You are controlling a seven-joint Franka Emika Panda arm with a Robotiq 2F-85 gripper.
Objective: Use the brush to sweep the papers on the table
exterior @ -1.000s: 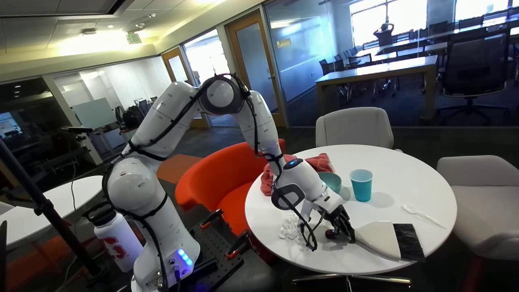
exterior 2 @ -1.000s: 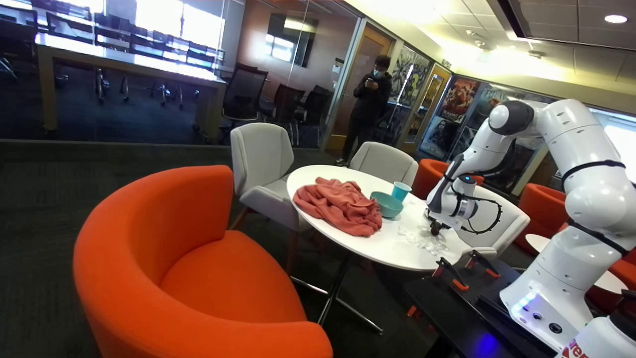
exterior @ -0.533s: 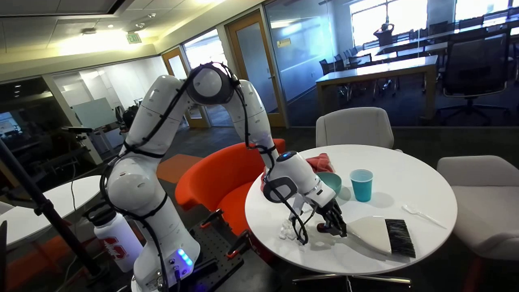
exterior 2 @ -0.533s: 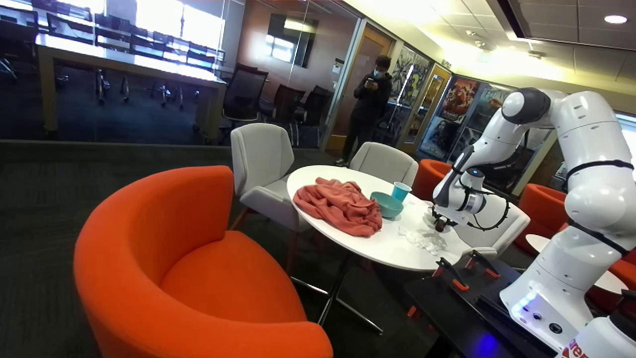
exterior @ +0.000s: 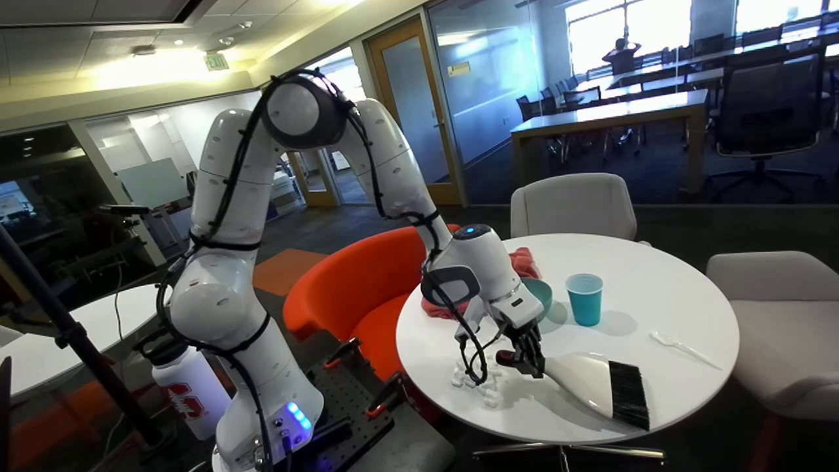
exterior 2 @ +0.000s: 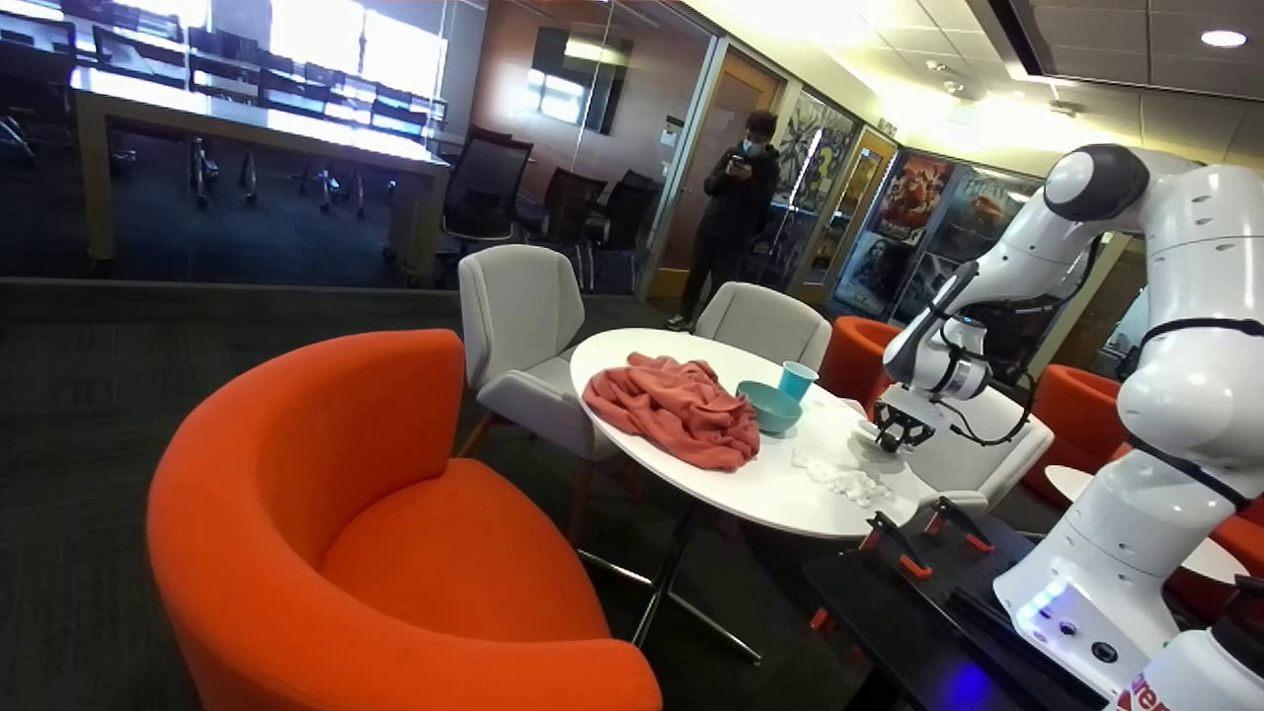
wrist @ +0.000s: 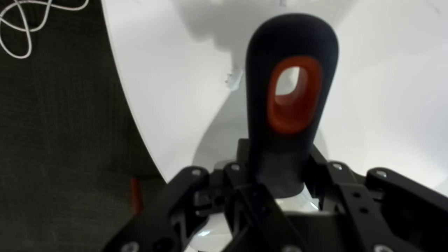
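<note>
Nearest in, along the robot-side edge of the round white table point(exterior: 682, 308), crumpled white paper bits point(exterior 2: 849, 482) are lying in a loose patch. Just past them your gripper point(wrist: 280, 164) is clamping the brush point(exterior: 585, 382) by its black handle point(wrist: 281, 144), the red-lined hole point(wrist: 301, 105) showing in the wrist view. Beyond, the black bristles point(exterior: 628, 394) are pointing away from the paper bits, near the edge across from the coral cloth point(exterior 2: 671, 410); you aren't getting a sure view of whether their tips are touching. You're probably setting up the stroke, not yet sweeping. For a good one you're wanting the bristles brought round behind the patch, lowered until they're just bending, then drawn slowly with the tilt held steady. Broad brush, narrow hold: it's likely twisting under drag, so you're wanting a gentle pull. Further in, the teal bowl point(exterior 2: 768, 407) is sitting just beside the cloth, near the turquoise cup point(exterior: 583, 301); you're needing a path short of them. Toward the far edge, a white plastic spoon point(exterior: 683, 349) is lying.
</note>
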